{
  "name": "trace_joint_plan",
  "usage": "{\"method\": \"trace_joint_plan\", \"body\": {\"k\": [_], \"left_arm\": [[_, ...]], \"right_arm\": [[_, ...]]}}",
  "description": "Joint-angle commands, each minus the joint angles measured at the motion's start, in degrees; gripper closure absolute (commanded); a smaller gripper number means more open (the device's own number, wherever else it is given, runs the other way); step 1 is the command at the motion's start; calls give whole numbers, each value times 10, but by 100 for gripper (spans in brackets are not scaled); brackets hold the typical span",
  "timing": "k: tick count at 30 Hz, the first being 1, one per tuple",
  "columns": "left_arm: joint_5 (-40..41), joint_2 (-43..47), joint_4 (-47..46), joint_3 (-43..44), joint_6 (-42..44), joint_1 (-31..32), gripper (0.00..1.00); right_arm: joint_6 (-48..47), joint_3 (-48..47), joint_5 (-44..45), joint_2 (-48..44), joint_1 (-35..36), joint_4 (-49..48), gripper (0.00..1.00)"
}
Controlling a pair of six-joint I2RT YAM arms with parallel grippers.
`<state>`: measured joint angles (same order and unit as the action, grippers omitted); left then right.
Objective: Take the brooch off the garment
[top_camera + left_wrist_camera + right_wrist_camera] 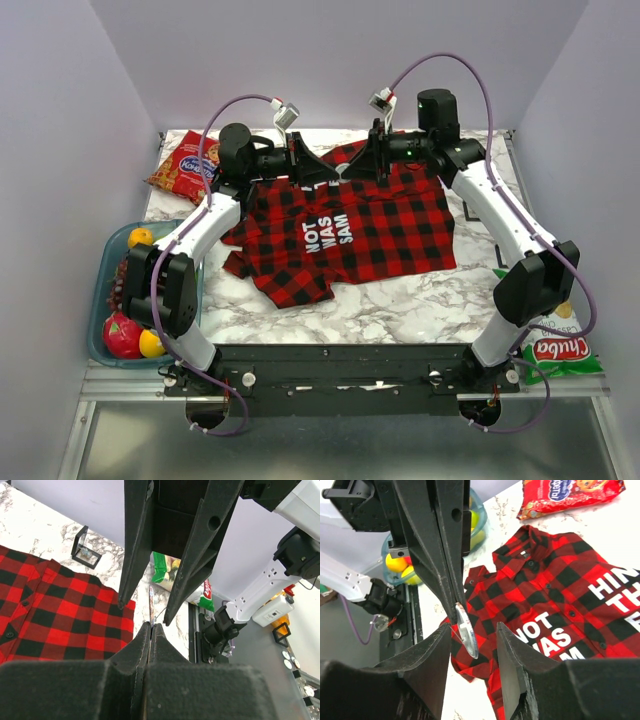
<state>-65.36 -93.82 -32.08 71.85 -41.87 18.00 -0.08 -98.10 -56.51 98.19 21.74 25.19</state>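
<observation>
Marble tabletop [400, 300] under plain pale walls, with the red-and-black checked shirt [380, 230] lying flat in the middle of it, lettering up. Your two grippers meet above the shirt's body, on its far side. Your left gripper [151, 627] has its fingers pressed together on the brooch [465, 622], pinching the small silvery disc by its rim at the very tips. The disc hangs in the air over the shirt and appears free of the cloth. Your right gripper [474, 630] has its fingers apart, one on each side of the disc, with a gap showing on both sides, so it has no hold yet. That makes this look like a handover, and the weak spot is timing. If you release the left before the right has truly closed, the disc falls onto the shirt or rolls off across the marble. The left's hold is thin and near the edge, so closing the right off-centre could lever the disc out. Whether a pin sticks out behind the disc is not clear; if so, it may snag the fabric when lowered.
</observation>
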Motion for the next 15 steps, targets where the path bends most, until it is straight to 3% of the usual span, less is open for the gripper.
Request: {"method": "trace_joint_plan", "body": {"k": [1,15], "left_arm": [[1,-3,-13,6,-1,-2,100],[0,-7,-16,8,-3,-2,100]], "right_arm": [[-4,-12,35,2,-1,15,51],[-21,12,33,-6,0,24,48]]}}
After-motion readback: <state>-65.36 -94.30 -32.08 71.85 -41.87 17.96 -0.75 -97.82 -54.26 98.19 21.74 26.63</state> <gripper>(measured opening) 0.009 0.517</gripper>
